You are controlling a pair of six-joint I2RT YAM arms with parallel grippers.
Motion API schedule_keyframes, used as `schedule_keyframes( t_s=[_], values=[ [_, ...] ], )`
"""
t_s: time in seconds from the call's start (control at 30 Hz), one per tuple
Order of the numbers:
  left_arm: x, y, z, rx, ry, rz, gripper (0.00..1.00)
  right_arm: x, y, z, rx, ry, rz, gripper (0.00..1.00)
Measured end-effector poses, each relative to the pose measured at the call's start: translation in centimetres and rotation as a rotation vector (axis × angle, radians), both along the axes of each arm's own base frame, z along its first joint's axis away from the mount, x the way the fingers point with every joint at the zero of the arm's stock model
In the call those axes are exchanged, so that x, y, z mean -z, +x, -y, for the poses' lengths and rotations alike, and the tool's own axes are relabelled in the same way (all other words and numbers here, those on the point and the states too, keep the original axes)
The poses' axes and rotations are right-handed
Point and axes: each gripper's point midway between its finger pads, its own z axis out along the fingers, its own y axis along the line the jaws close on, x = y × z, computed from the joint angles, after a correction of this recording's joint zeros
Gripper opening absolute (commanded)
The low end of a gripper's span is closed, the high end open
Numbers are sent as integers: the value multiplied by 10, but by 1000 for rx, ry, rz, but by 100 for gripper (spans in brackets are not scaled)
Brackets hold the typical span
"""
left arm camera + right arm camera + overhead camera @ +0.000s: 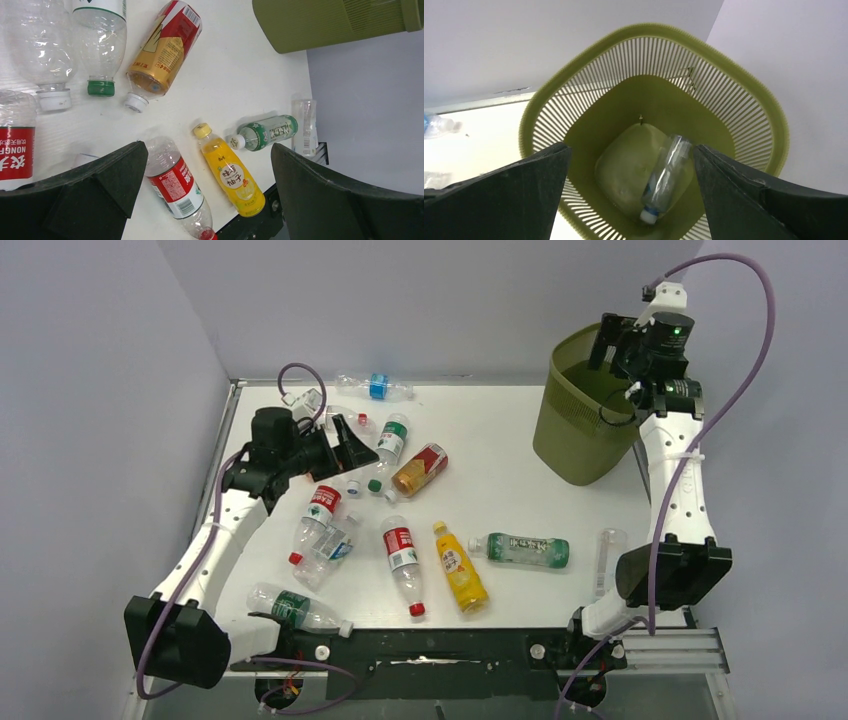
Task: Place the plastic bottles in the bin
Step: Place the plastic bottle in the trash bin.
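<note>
Several plastic bottles lie scattered on the white table: a yellow one (460, 568), a green-labelled one (522, 550), a red-labelled clear one (402, 555) and an orange one with a red label (420, 470). My left gripper (355, 445) hovers open over this group, with nothing between its fingers. In the left wrist view the left gripper (208, 146) frames the red-labelled bottle (172, 182) and the yellow bottle (232, 175). The olive-green bin (580, 440) stands at the far right. My right gripper (631, 147) hangs open above the bin (744, 95). A clear bottle (666, 177) lies on its floor.
A blue-labelled bottle (378, 387) lies by the back wall. A clear bottle (607, 558) rests near the table's right edge beside the right arm. More bottles (295, 608) lie at the front left by the left arm's base. Grey walls close in on three sides.
</note>
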Motion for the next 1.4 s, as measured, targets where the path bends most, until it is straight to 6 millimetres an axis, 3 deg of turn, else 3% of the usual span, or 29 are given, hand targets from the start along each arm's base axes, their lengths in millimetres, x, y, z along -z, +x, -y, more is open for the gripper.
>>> schedule_keyframes(
  t_s=[0.1, 0.2, 0.37, 0.5, 0.6, 0.8, 0.93, 1.2, 1.3, 1.4],
  values=[
    [-7, -2, 0, 0, -2, 7, 98, -5, -10, -7, -17, 20, 0, 98],
    [-23, -4, 0, 6, -9, 32, 98, -27, -39, -25, -61, 44, 44, 98],
    [-74, -9, -2, 28, -10, 130, 98, -91, -108, -88, -263, 78, 213, 98],
    [-112, -12, -6, 32, -16, 216, 98, -103, -159, -134, -470, 140, 272, 98],
    [-125, -17, -9, 31, -23, 239, 98, -89, -172, -152, -566, 206, 244, 98],
    [-115, -17, -18, 6, -44, 171, 98, -39, -161, -187, -690, 397, 76, 98],
    [-87, -16, -21, -19, -75, 89, 98, -8, -152, -201, -712, 519, -41, 98],
    [-16, -20, -23, -45, -69, -57, 98, 23, -150, -211, -715, 558, -140, 98],
    [-5, -23, -29, -81, -45, -60, 98, 50, -162, -224, -722, 550, -197, 98],
    [-7, -30, -34, -111, -42, -42, 98, 71, -180, -254, -762, 509, -271, 98]
  ],
)
